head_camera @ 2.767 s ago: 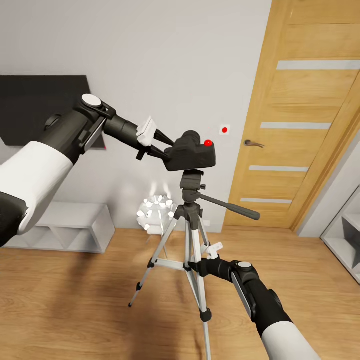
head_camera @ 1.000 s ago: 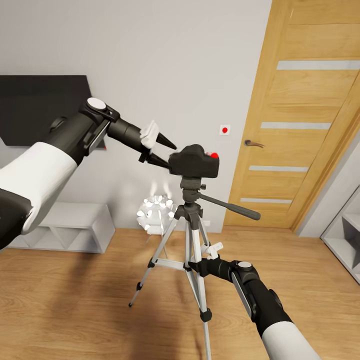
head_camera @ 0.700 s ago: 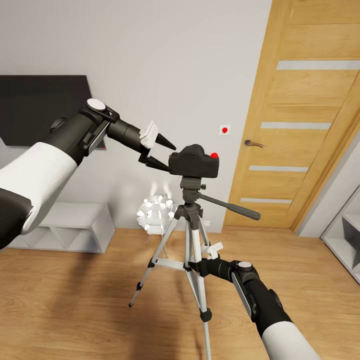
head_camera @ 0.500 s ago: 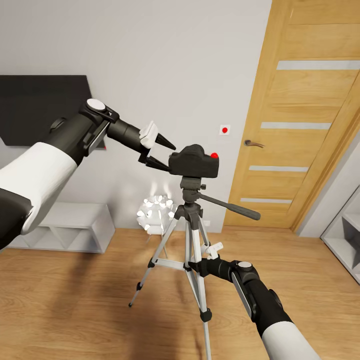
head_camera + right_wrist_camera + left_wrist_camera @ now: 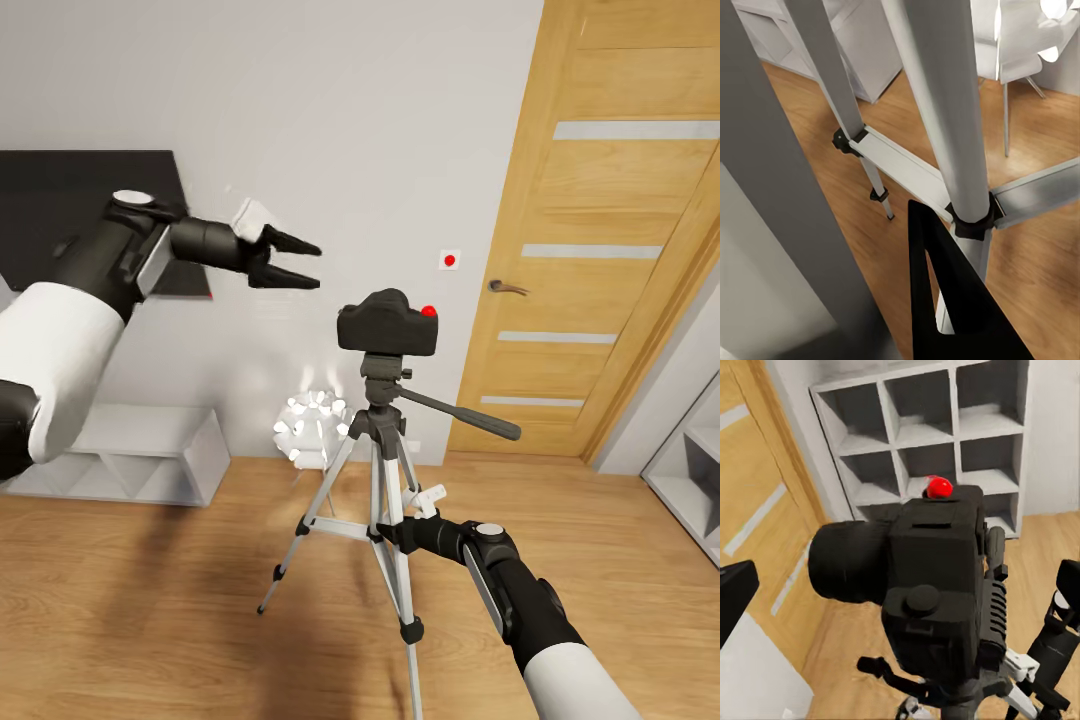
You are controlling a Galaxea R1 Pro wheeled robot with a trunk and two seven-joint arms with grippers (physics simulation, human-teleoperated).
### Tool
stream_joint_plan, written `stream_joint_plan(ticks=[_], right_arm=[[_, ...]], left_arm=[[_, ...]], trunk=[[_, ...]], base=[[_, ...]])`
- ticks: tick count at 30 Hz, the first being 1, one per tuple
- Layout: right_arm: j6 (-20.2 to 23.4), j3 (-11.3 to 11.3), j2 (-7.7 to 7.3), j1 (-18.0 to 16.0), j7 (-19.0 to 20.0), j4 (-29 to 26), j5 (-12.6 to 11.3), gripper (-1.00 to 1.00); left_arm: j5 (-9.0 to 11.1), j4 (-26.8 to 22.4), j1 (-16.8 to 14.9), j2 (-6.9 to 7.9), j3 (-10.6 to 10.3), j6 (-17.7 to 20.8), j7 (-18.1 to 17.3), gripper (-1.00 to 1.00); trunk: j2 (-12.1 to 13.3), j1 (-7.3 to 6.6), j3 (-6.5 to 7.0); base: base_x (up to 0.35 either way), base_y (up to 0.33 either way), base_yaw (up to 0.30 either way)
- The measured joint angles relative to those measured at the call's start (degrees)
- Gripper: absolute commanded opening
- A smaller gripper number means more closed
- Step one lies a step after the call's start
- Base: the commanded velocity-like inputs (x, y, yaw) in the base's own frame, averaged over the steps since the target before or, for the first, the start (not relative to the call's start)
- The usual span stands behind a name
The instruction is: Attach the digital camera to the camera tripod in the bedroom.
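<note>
Digital camera [image 5: 387, 322] sits upright on the head of the camera tripod [image 5: 378, 470], red dot on its top at the side toward the door. Left wrist view looks at it from close by: lens barrel, humped top and red dot [image 5: 938, 487] all visible, with the tripod head under it. Tripod stands on the light wood plank floor [image 5: 150, 610], three silver legs spread, long pan handle [image 5: 455, 411] pointing toward the honey-coloured door [image 5: 610, 230].

Left hand [image 5: 300, 264]: up and to the left of the camera, apart from it, nothing between the fingers. Fingers parted, so it is open, tips pointing toward the door side.

Right hand [image 5: 388, 532]: low, at the tripod's near leg, close to the leg braces. Head view does not resolve the fingers. Right wrist view shows one dark finger [image 5: 945, 300] just beside the silver column [image 5: 945, 112] near the black collar. Cannot tell whether this hand is gripping the leg or only next to it.

Background: white spiky globe lamp [image 5: 313, 428] behind the tripod, low white cube shelf [image 5: 130, 455] along the wall, dark panel [image 5: 60, 205] on the wall behind the left arm, small white wall plate [image 5: 450, 260] with a red dot beside the door.
</note>
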Motion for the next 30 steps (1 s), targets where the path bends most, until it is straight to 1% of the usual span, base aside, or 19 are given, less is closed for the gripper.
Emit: stream_joint_plan(ticks=[2,3,5,7,9,10,12,14,16,18,19,20,22,23,24,25,27,28,30], right_arm=[[0.00,-0.01,0.00,0.00,0.02,0.00,0.01,-1.00],[-0.03,-0.01,0.00,-0.01,0.04,0.01,0.01,-1.00],[-0.08,-0.02,-0.01,-0.01,0.07,0.03,-0.02,-1.00],[-0.09,-0.03,-0.01,-0.01,0.08,0.01,-0.07,-1.00],[-0.08,-0.03,-0.01,-0.02,0.09,0.02,-0.04,-1.00],[-0.06,-0.04,-0.01,-0.02,0.09,-0.03,0.03,-1.00],[-0.06,-0.04,0.00,-0.03,0.09,0.01,-0.01,-1.00],[-0.05,-0.03,-0.01,-0.03,0.09,-0.04,0.02,-1.00],[-0.06,-0.04,-0.01,-0.02,0.09,0.02,-0.02,-1.00],[-0.09,-0.06,-0.01,-0.02,0.13,0.02,-0.01,-1.00],[-0.01,-0.05,0.00,-0.01,0.14,-0.06,0.13,-1.00],[-0.12,-0.07,0.00,-0.02,0.15,-0.01,0.03,-1.00],[-0.09,-0.06,-0.01,-0.02,0.16,-0.09,0.07,-1.00],[-0.11,-0.06,-0.01,-0.02,0.17,0.05,0.08,-1.00],[-0.10,-0.05,-0.02,-0.02,0.17,-0.10,0.07,-1.00],[-0.13,-0.07,-0.01,-0.02,0.21,0.05,0.10,-1.00],[-0.07,-0.07,-0.02,-0.02,0.23,-0.01,0.18,-1.00],[-0.13,-0.08,-0.02,-0.02,0.27,0.01,0.18,-1.00],[-0.11,-0.07,-0.01,-0.02,0.33,-0.03,0.27,-1.00]], left_arm=[[0.01,0.71,0.00,1.21,4.12,1.00,0.88,1.00],[-0.03,1.47,-0.01,2.51,7.61,1.77,1.76,1.00],[-0.06,3.07,0.00,4.77,11.10,2.50,2.72,1.00],[-0.08,5.87,0.00,6.94,12.88,2.94,3.21,1.00],[-0.08,8.83,0.00,8.04,13.57,3.19,3.41,1.00],[-0.09,12.54,0.01,8.79,13.93,3.47,3.59,1.00],[-0.13,17.26,0.00,9.39,14.22,3.85,3.86,1.00],[-0.62,25.70,0.13,10.05,14.10,5.29,6.20,1.00],[-1.55,27.83,0.34,10.21,14.38,6.76,8.69,1.00],[-3.52,29.56,1.30,10.35,14.21,9.99,13.63,1.00],[-4.93,30.34,2.90,10.37,13.77,12.27,17.42,1.00],[-5.60,30.63,4.15,10.34,13.91,13.36,19.46,1.00],[-7.33,31.18,8.23,10.25,13.75,15.50,25.50,1.00],[-7.89,31.35,10.95,10.21,14.06,16.34,29.78,1.00],[-8.21,31.42,12.90,10.19,13.71,16.55,32.15,1.00],[-8.30,31.51,15.64,10.09,14.20,16.95,36.92,1.00],[-8.41,31.59,19.04,9.97,14.14,17.01,41.92,1.00],[-8.24,31.63,21.91,9.86,14.30,16.75,46.47,1.00],[-8.02,31.70,25.26,9.66,14.31,16.07,50.70,1.00]], trunk=[[0.00,0.00,0.00],[0.00,0.00,0.00],[0.00,0.00,0.00],[0.00,0.00,0.00],[0.00,0.00,0.00],[0.01,0.00,-0.01],[0.01,0.00,-0.01],[0.01,0.00,-0.01],[0.00,0.00,0.00],[0.00,0.00,-0.01],[0.00,0.00,-0.02],[0.01,0.00,-0.01],[0.03,0.01,-0.02],[-0.01,-0.01,-0.01],[0.03,0.01,-0.02],[-0.01,-0.01,-0.01],[0.00,0.00,-0.02],[0.00,0.00,-0.01],[0.00,0.00,-0.02]], base=[[0.000,0.000,0.000],[0.000,0.000,0.000],[0.000,0.000,0.000],[0.000,0.000,0.000],[0.000,0.000,0.000],[0.000,0.000,0.000],[0.000,0.000,0.000],[0.000,0.000,0.000],[0.000,0.000,0.000],[0.000,0.000,0.000],[0.000,0.000,0.000],[0.000,0.000,0.000],[0.000,0.000,0.000],[0.000,0.000,0.000],[0.000,0.000,0.000],[0.000,0.000,0.000],[0.000,0.000,0.000],[0.000,0.000,0.000],[0.000,0.000,0.000]])
